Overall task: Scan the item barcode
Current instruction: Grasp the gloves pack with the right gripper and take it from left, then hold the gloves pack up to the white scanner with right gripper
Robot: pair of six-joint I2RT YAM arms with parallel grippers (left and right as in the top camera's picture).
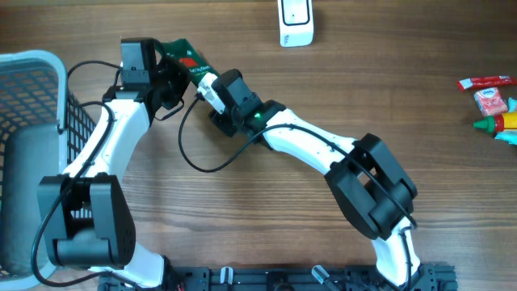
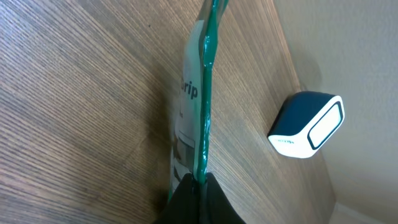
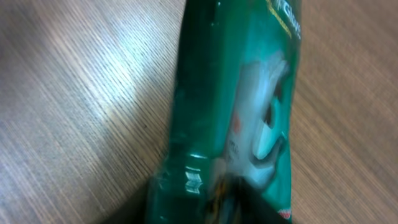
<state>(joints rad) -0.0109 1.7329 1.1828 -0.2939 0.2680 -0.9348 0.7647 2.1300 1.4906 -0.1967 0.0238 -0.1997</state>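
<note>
Green and glossy, the packet [image 1: 184,55] is up toward 11 o'clock on the table [image 1: 388,105], pinched at one end by our left pincer [image 2: 194,194], which is clenched on it. Our right pincer [image 1: 199,78] meets the same packet from 4 o'clock, with a finger on either side of the wrapper. It is still closing and has no hold yet.

From overhead the packet's long axis runs roughly 10 to 4 o'clock. The white scanner [image 1: 296,23] lies toward 2 o'clock from it, near but apart, with bare wood between. Through the left wrist camera we see the packet edge-on, with the scanner off at 3 o'clock.

We judge the coming move turns on that. A printed face, not the edge, must swing round to the scanner's window, and our right arm stands on the nearer side.
</note>
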